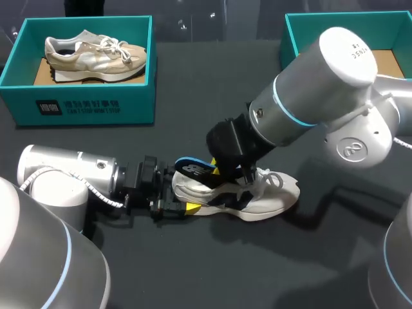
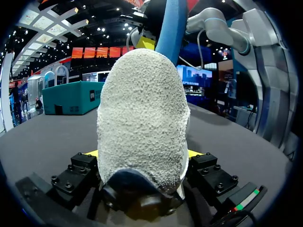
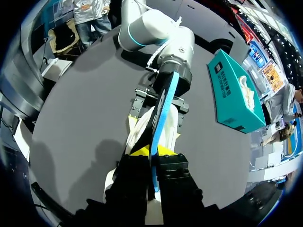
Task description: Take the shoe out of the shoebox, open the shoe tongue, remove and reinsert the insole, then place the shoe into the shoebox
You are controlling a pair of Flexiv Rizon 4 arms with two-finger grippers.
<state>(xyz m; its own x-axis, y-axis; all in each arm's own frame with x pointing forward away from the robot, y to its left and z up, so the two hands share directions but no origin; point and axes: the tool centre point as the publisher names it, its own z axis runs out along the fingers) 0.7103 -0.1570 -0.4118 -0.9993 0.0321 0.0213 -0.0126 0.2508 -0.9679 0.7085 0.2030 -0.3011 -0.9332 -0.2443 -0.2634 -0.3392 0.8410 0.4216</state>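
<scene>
A white and navy shoe (image 1: 261, 196) lies on its sole on the dark table, toe to the right. My left gripper (image 1: 175, 201) clasps its heel from both sides. In the left wrist view the fuzzy grey heel (image 2: 142, 118) fills the gap between the yellow-tipped fingers (image 2: 195, 153). My right gripper (image 1: 222, 170) hovers over the shoe's opening, shut on a blue insole (image 1: 192, 168) that sticks out toward the heel. The right wrist view shows the insole (image 3: 163, 109) edge-on, running from that gripper (image 3: 154, 153) over the shoe (image 3: 137, 130) toward the left gripper (image 3: 158, 105).
A teal shoebox (image 1: 84, 106) at the back left holds a beige shoe (image 1: 96, 55). A second teal box (image 1: 302, 38) stands at the back right, partly hidden by my right arm. Bare dark table lies in front of the shoe.
</scene>
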